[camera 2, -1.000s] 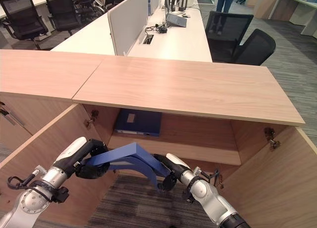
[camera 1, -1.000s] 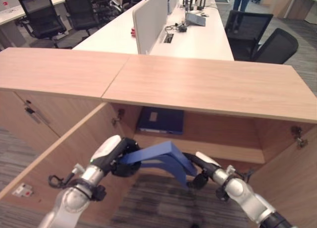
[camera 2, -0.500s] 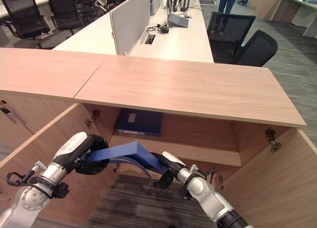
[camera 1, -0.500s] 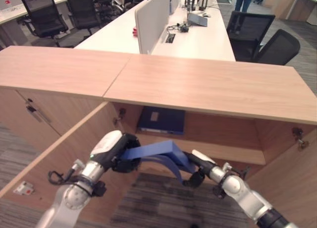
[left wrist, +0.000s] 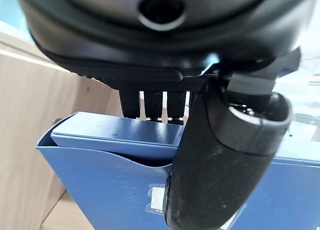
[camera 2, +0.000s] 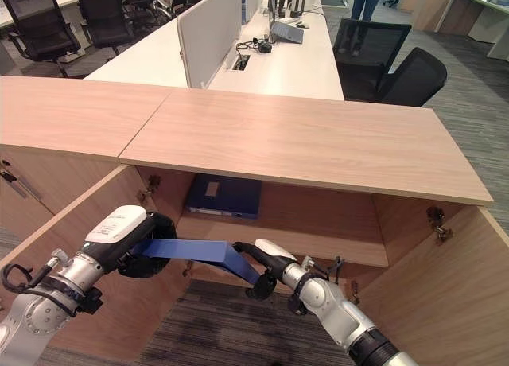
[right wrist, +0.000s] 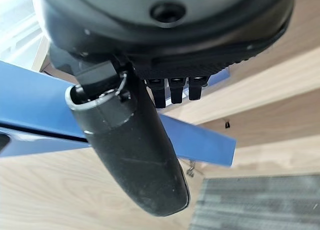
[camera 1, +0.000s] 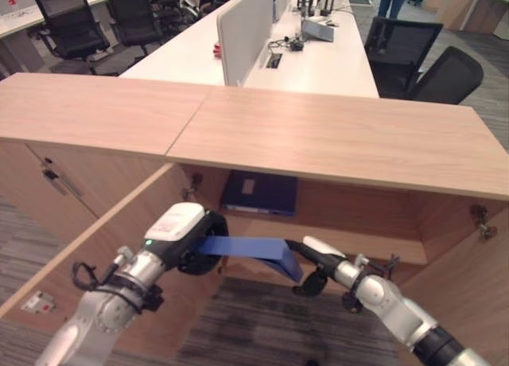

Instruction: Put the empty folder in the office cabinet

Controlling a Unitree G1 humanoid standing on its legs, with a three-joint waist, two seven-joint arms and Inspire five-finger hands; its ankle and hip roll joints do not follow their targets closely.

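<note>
The left hand pinches the blue folder (camera 2: 203, 251) level before the open cabinet (camera 2: 318, 155): left hand (camera 2: 131, 239) on one end, right hand (camera 2: 266, 258) open at the other, below the shelf's front edge.
</note>
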